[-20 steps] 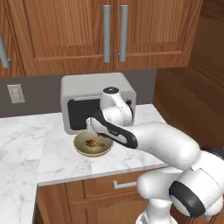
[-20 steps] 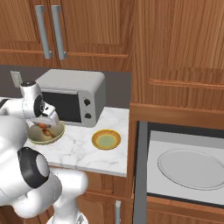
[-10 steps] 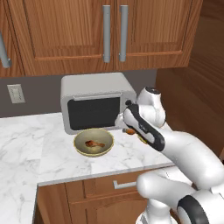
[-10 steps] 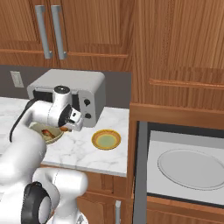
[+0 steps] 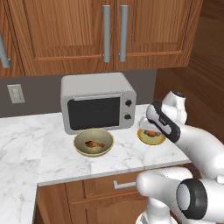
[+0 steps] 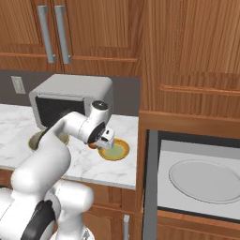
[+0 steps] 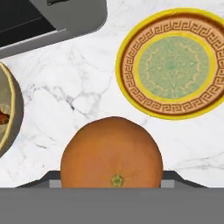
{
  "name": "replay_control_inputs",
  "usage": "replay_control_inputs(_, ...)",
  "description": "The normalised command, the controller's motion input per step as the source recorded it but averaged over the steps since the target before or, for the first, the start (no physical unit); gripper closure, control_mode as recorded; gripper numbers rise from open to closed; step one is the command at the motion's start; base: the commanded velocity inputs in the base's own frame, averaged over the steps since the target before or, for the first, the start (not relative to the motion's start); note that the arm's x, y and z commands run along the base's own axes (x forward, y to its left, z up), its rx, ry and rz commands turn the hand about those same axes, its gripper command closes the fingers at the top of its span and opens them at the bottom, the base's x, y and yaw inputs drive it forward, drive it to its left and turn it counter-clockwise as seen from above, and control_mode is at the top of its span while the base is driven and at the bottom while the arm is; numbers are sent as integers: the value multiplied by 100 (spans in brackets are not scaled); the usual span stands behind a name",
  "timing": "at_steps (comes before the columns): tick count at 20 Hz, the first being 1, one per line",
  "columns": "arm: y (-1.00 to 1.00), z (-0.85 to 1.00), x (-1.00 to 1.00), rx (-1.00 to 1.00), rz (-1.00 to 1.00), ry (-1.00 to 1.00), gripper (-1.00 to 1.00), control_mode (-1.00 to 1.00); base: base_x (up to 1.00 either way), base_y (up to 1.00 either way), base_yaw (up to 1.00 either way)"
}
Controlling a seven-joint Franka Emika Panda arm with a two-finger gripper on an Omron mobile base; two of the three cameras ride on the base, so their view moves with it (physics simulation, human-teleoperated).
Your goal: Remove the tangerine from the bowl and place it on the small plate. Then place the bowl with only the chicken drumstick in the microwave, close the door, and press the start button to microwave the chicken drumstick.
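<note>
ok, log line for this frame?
phase: carry | gripper: shut on tangerine | small plate: bare | bowl: chicken drumstick

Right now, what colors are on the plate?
Plate: yellow rim, orange-brown key-pattern band, pale green middle. Hand view shows it best.

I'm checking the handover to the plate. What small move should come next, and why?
Probably carry the tangerine a little further until it is centred over the small plate, then lower it. The gripper grips the fruit above the marble beside the plate, and the bowl holds just the chicken drumstick.
</note>
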Motion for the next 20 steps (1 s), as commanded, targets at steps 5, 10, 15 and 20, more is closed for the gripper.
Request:
replay_control_inputs(5, -27, -37, 40, -11, -1, 21, 100, -100, 0, 0, 0)
replay_control_inputs(10, -28, -36, 47, -5, 0, 15, 100, -100, 0, 0, 0)
replay_control_inputs(15, -39, -33, 38, 0, 0, 2, 100, -100, 0, 0, 0)
replay_control_inputs(20, -4, -41, 40, 0, 0, 0, 100, -100, 0, 0, 0)
